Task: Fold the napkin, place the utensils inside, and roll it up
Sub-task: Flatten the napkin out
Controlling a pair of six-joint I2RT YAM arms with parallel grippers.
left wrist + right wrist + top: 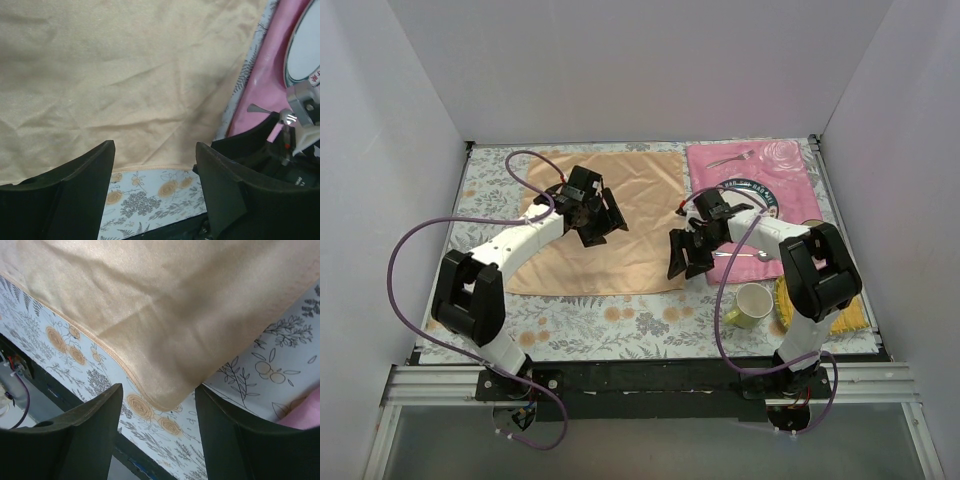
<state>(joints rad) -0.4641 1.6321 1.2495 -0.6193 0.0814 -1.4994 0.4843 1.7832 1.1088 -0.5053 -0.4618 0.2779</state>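
The peach-orange napkin [620,215] lies spread flat on the floral tablecloth, left of centre. It fills much of the left wrist view [125,75] and the right wrist view [165,300]. My left gripper [603,222] is open and empty above the napkin's middle. My right gripper [687,256] is open and empty just above the napkin's near right corner [172,400]. A silver fork [730,158] lies on the pink placemat at the back. A silver spoon [745,255] lies near the plate's front edge, partly hidden by my right arm.
A pink rose-print placemat [790,165] holds a white plate [760,195], mostly covered by my right arm. A pale green mug [752,304] stands at the front right beside a yellow woven mat [855,315]. White walls close the back and sides.
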